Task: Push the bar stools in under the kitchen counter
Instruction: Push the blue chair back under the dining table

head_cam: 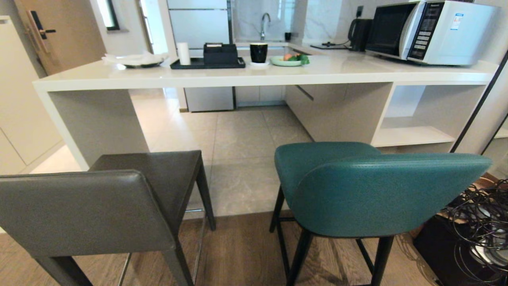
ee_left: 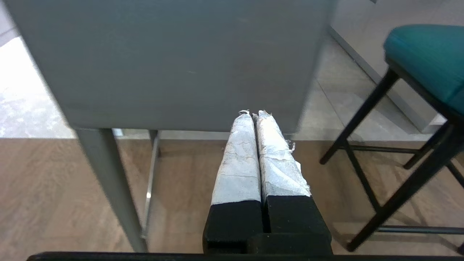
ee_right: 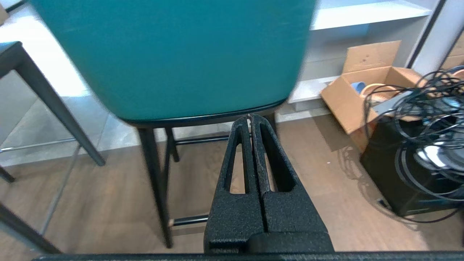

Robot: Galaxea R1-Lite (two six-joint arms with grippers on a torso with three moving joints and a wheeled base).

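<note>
Stools both stand well out from the kitchen counter (head_cam: 238, 75), backs toward the robot: grey stool (head_cam: 99, 206) off its left end, teal stool (head_cam: 357, 186) nearer its shelf end. Left gripper (ee_left: 253, 115) and right gripper (ee_right: 250, 117), fingers pressed together, each point at one backrest, likely to push as blunt tips.

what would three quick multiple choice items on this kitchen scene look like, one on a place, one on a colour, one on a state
1. Where does the microwave stand?
A. at the right end of the kitchen counter
B. on the floor
C. on the grey stool

2. What colour is the stool on the robot's right?
A. red
B. teal
C. white

3. How do the left gripper and right gripper stand?
A. both wide open
B. one holds a cup
C. both shut, holding nothing

Answers:
1 A, it sits on the white top above the open shelves.
2 B, the teal stool has a curved blue-green back.
3 C, each wrist view shows the fingers pressed together with nothing between them.
</note>
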